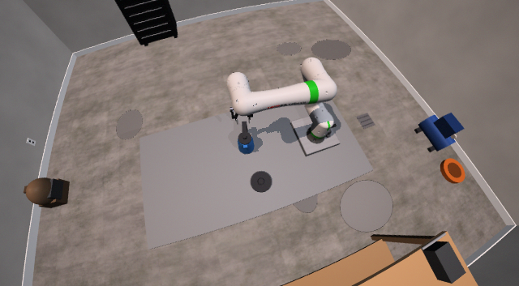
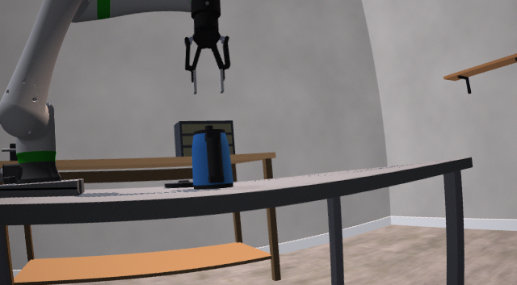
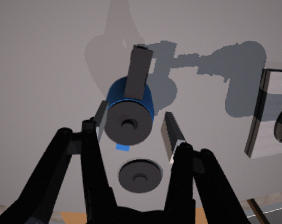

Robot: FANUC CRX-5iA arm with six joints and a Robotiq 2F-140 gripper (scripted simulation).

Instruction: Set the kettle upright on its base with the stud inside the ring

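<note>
The blue kettle (image 1: 246, 143) with a dark lid and black handle stands upright on the grey table, apart from its base. It also shows in the side view (image 2: 212, 160) and in the wrist view (image 3: 129, 115). The round dark base (image 1: 260, 181) lies flat on the table nearer the front; it also shows in the wrist view (image 3: 140, 176) and is partly hidden behind the kettle in the side view (image 2: 178, 183). My gripper (image 2: 208, 91) hangs high above the kettle, pointing down, fingers half open and empty. It also shows in the top view (image 1: 241, 117).
The arm's mount plate (image 1: 315, 137) sits at the table's right part. A wooden table with a dark box (image 2: 203, 133) stands behind. A wall shelf (image 2: 481, 68) is at the right. A black ladder-like rack (image 1: 139, 0) stands at the far wall.
</note>
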